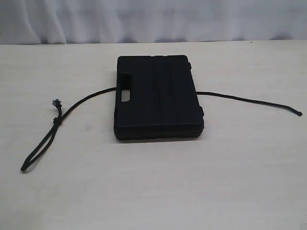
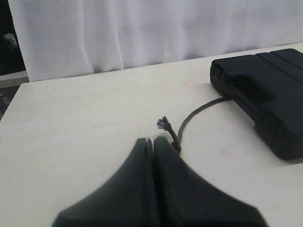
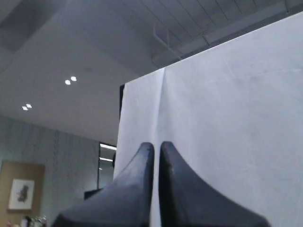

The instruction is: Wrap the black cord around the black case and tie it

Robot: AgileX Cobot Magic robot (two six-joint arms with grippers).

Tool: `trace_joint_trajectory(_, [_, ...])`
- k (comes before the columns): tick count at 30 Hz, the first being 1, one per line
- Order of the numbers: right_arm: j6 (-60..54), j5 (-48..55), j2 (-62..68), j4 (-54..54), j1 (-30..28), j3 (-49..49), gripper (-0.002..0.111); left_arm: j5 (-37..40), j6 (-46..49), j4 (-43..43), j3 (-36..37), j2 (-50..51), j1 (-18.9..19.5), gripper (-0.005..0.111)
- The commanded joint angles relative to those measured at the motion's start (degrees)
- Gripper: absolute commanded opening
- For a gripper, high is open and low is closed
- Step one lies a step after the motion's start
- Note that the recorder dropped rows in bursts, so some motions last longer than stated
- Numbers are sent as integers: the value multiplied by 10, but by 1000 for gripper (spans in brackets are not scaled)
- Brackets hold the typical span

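Note:
The black case [image 1: 157, 97] lies flat in the middle of the table, handle cut-out toward the left. The black cord [image 1: 86, 99] passes under it: the left part ends in a knotted loop and a frayed tip [image 1: 56, 102], and the right end [image 1: 249, 100] runs out to the right. In the left wrist view my left gripper [image 2: 153, 140] is shut and empty, above the table just short of the cord's frayed tip [image 2: 164, 124], with the case [image 2: 265, 94] beyond. My right gripper [image 3: 156, 145] is shut and empty, pointing up at a white curtain. Neither gripper shows in the exterior view.
A white curtain [image 1: 153, 19] hangs behind the table's far edge. The light wooden tabletop [image 1: 158, 187] spreads on all sides of the case. The table's left edge [image 2: 12, 101] shows in the left wrist view.

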Motion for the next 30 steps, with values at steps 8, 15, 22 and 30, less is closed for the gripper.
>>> trace_joint_trajectory(8, [-47, 574, 21, -58, -1, -344, 4, -5, 0, -2, 2, -1, -5, 0])
trace_joint_trajectory(15, [-84, 598, -2, -62, -117, -471, 4, -5, 0, -2, 2, -1, -5, 0])
trace_joint_trajectory(22, [-143, 696, 114, 132, -311, -535, 4, -5, 0, -2, 2, -1, -5, 0])
trace_joint_trajectory(30, [-418, 786, 451, 423, -353, -608, 23, -5, 0, -2, 2, -1, -5, 0])
